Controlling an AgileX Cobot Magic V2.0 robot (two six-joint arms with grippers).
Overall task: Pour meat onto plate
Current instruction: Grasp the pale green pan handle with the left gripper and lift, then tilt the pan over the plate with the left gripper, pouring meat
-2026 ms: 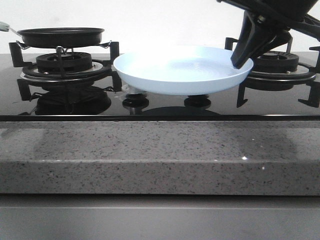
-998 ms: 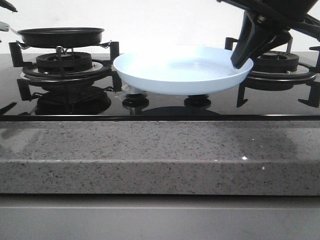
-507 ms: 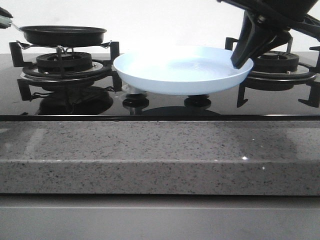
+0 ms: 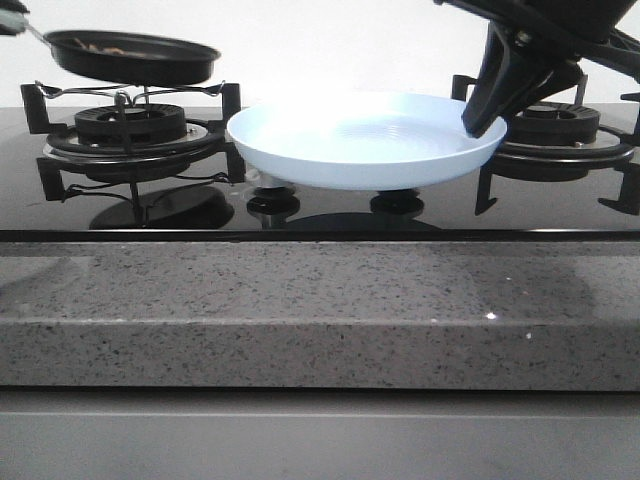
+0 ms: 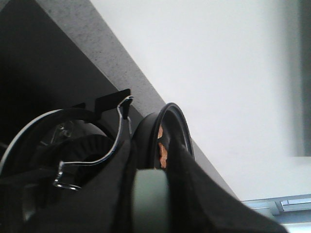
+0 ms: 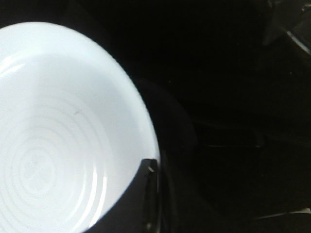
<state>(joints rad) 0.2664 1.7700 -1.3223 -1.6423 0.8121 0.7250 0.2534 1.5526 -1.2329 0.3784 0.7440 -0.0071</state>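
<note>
The pale blue plate (image 4: 365, 140) is level over the middle of the hob. My right gripper (image 4: 483, 118) is shut on its right rim. In the right wrist view one finger (image 6: 138, 199) lies inside the plate (image 6: 58, 136) at the rim. My left gripper (image 5: 151, 174) is shut on the pale green handle (image 5: 150, 199) of the black frying pan (image 4: 135, 57). It holds the pan above the left burner, tilted slightly. Light-brown meat (image 4: 100, 45) lies inside the pan, and a strip of it shows in the left wrist view (image 5: 163, 150).
The left burner with its grate (image 4: 130, 130) stands under the pan, and the right burner (image 4: 560, 130) is behind the right gripper. Two hob knobs (image 4: 395, 203) sit under the plate. A grey speckled stone counter edge (image 4: 320, 310) runs along the front.
The pan has risen off the left burner grate and tilted, shifting a little right, so the meat inside now shows. The plate and right gripper have not moved.
</note>
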